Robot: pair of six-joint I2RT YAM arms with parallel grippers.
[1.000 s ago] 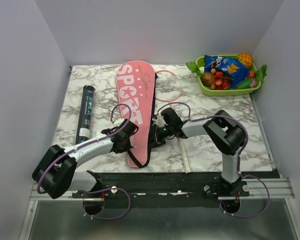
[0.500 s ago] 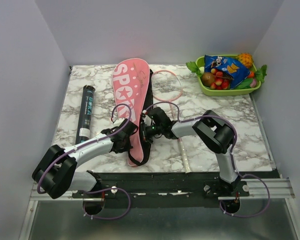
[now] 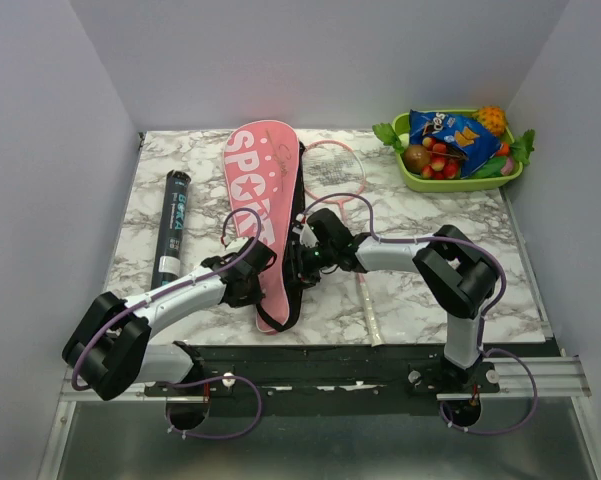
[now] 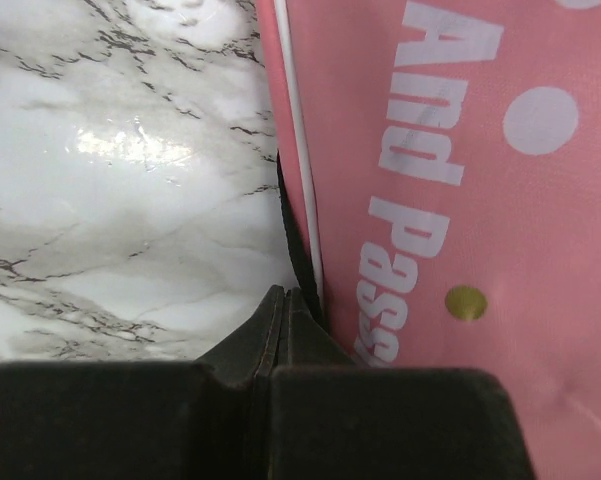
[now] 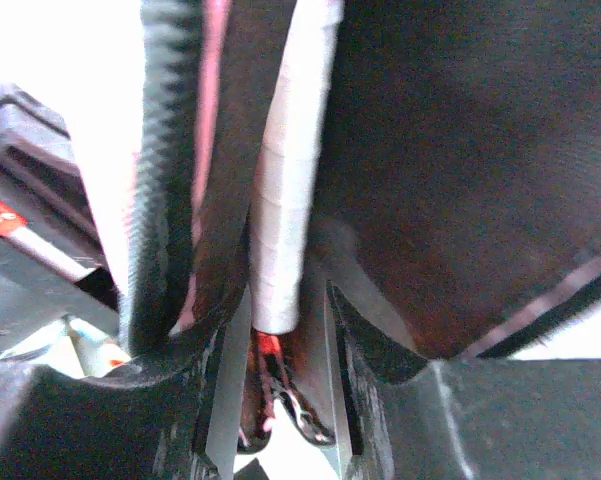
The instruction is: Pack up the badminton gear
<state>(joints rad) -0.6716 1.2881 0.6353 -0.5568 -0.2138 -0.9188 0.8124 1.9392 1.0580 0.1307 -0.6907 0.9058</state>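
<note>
The pink racket bag lies along the table's middle, tipped up toward its left side, with its black strap along the right edge. My left gripper is shut, its tips pinched at the bag's black left seam. At the bag's right edge my right gripper is open. The end of a white racket handle stands between its fingers without touching them, inside the dark bag mouth. A second pink racket lies to the right, its white handle pointing near. A dark tube rests at left.
A green tray of fruit and snacks sits at the back right corner. Grey walls close in the table on three sides. The arms' black mounting rail runs along the near edge.
The bag has tipped up and shifted left. My right gripper pushed left at the bag's edge, then drew back slightly, and its jaws have opened off the white handle. The left arm stayed put.
</note>
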